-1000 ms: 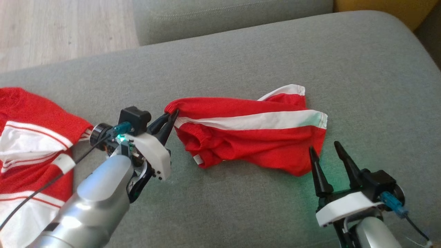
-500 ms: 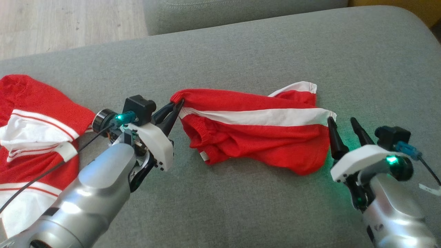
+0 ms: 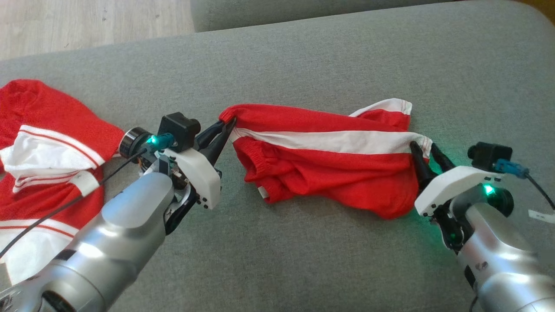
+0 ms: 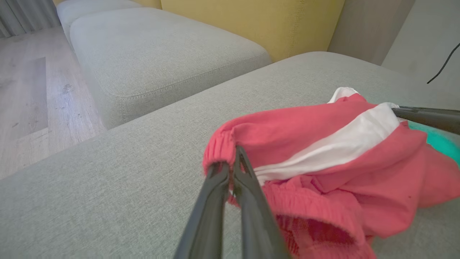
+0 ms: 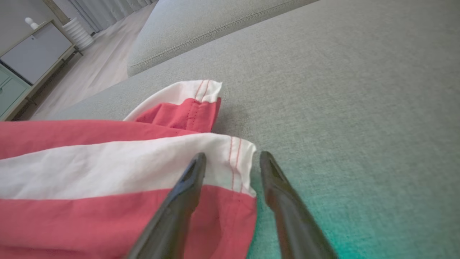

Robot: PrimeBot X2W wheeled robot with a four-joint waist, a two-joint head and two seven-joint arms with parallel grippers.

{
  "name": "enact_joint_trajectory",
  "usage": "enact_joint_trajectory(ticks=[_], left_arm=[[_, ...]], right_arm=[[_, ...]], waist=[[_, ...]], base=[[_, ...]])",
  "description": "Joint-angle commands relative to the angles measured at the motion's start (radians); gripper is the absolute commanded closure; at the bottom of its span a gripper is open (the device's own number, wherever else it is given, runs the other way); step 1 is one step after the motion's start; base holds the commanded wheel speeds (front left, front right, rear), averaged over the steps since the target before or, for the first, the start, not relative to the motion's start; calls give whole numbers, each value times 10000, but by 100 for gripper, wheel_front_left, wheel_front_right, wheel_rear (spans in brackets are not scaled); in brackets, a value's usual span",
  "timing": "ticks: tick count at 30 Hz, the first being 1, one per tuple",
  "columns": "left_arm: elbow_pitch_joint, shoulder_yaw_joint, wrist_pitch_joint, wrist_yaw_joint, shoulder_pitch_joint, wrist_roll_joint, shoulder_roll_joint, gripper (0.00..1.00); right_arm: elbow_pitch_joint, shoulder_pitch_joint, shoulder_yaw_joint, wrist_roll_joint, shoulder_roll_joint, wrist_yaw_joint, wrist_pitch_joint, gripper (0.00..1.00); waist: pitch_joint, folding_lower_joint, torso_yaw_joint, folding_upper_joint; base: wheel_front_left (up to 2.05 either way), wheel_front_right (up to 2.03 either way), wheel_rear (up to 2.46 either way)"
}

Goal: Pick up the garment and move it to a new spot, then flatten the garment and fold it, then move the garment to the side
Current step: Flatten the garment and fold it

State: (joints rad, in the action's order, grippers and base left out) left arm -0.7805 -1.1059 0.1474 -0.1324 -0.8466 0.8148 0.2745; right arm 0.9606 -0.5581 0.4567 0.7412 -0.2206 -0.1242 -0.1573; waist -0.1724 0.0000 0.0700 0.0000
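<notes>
I count two red-and-white garments, the middle garment (image 3: 329, 169) and the left garment (image 3: 47, 143). There are two grippers, the left gripper (image 3: 228, 125) and the right gripper (image 3: 423, 146). I also count three grey cushions: near cushion (image 4: 107, 180), next cushion (image 4: 161, 50) and far cushion (image 4: 104, 4).

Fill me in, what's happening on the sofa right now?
The left gripper is shut on the elastic waistband end of the red-and-white garment, which lies crumpled on the grey sofa cushion. The right gripper is open, its fingers straddling the white-striped hem at the opposite end, not yet closed. A second red-and-white piece lies on the cushion off to the robot's left.
</notes>
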Motion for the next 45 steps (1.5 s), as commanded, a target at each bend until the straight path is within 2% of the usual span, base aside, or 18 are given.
enact_joint_trajectory(ticks=[1,5,13,17,21,24,27,31,37,38,45], left_arm=[[72,207,113,18,-720,114,263,100],[-28,25,189,18,-814,278,267,100],[-249,-199,537,18,-1693,227,597,100],[-270,-293,682,18,-3092,-104,806,100],[-377,-91,967,28,-4959,-638,779,100],[-397,337,1117,356,-6116,-1136,654,100],[440,1222,1137,804,-6647,-1707,600,100],[1563,2118,1141,757,-5689,-2254,619,100],[2408,1924,1142,368,-2301,-3056,821,100],[2408,1924,1142,368,-2301,-3056,821,100],[2972,1025,1143,335,1390,-3640,912,100]], right_arm=[[-166,-285,343,218,-83,-65,-63,100],[-163,-436,909,653,-277,-65,-121,100],[-416,-1927,1496,109,-1106,-65,-983,100],[-1242,-3390,845,-545,-1592,-65,-1037,100],[-2149,-4719,186,-1306,-1966,-65,-1041,100],[-2661,-5627,-145,-1833,-2211,-65,-1042,100],[-3165,-6142,-341,-2279,-2426,-65,-1042,100],[-3730,-5758,-322,-2574,-2688,-65,-1043,100],[-4220,-3201,-260,-2215,-3185,-65,-1043,100],[-4220,-3201,-260,-2215,-3185,-65,-1043,100],[-4853,99,-687,-1652,-3693,-65,-1044,100]], waist=[[-12,0,-27,0],[-36,0,-54,0],[-226,0,127,0],[-621,0,219,0],[-1102,0,189,0],[-1388,0,147,0],[-1602,0,61,0],[-1619,0,-100,0],[-1246,0,-228,0],[-1246,0,-228,0],[-406,0,-122,0]], base=[[0,0,0],[0,0,0],[0,0,0],[0,0,0],[0,0,0],[0,0,0],[0,0,0],[0,0,0],[0,0,0],[0,0,0],[0,0,0]])
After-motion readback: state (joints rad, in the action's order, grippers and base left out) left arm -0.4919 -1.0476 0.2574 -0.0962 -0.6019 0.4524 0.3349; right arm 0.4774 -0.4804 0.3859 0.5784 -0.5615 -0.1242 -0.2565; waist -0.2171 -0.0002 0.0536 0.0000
